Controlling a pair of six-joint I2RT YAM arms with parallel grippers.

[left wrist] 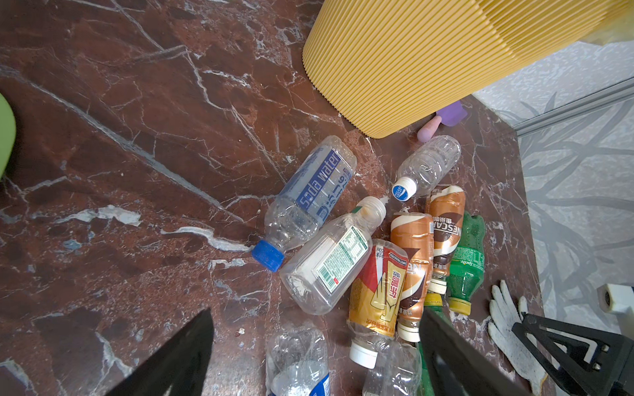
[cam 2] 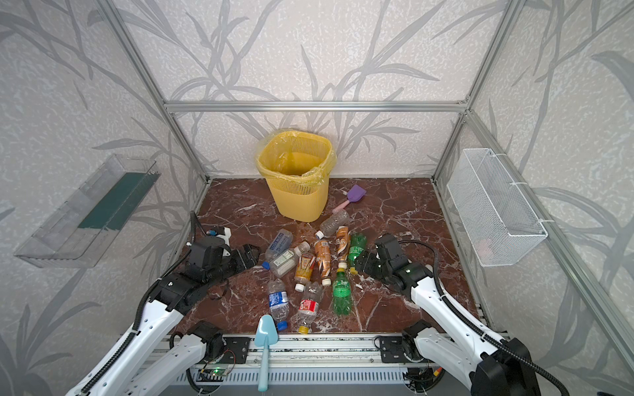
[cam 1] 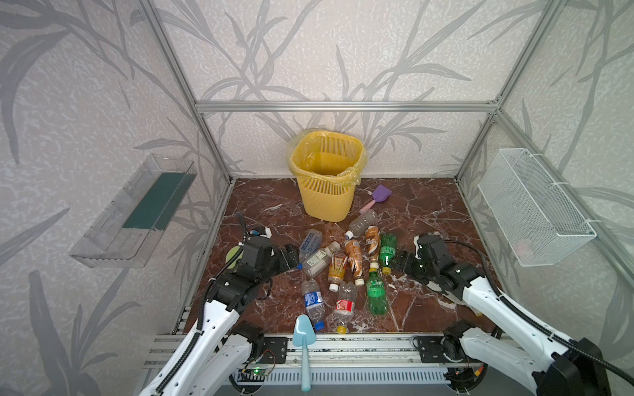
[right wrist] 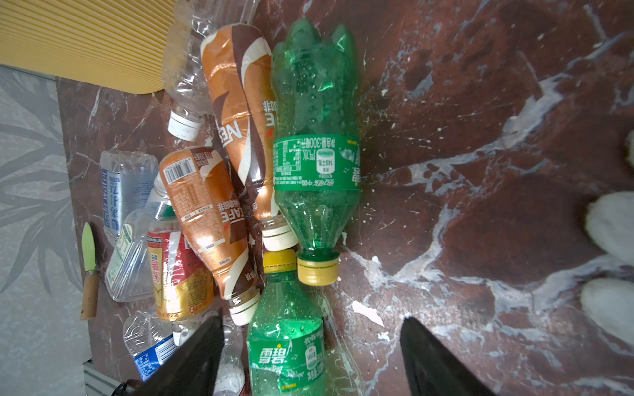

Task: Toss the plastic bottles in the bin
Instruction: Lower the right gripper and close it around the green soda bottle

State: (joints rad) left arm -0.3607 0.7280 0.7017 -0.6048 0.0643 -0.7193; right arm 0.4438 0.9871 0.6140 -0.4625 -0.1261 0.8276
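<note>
The yellow lattice bin [cam 1: 326, 192] [cam 2: 296, 195] stands at the back of the marble floor, its liner bag folded over the rim. Several plastic bottles lie heaped in front of it: a clear soda water one [left wrist: 315, 192], brown-orange ones [cam 1: 353, 257], two green ones [right wrist: 315, 137] [right wrist: 286, 346] and a red-labelled one [cam 1: 344, 305]. My left gripper [cam 1: 291, 259] [left wrist: 316, 312] hangs open at the heap's left edge, holding nothing. At the right edge my right gripper [cam 1: 399, 260] [right wrist: 312, 319] is open too, above the table just right of the green bottles, with nothing between its fingers.
A purple shovel [cam 1: 379, 193] lies right of the bin and a light blue one [cam 1: 302, 336] at the front edge. A green shovel [right wrist: 88, 247] is by the left wall. A clear tray [cam 1: 137, 212] and a white wire basket [cam 1: 535, 205] hang on the side walls. A white glove [left wrist: 507, 319] lies beside the right arm.
</note>
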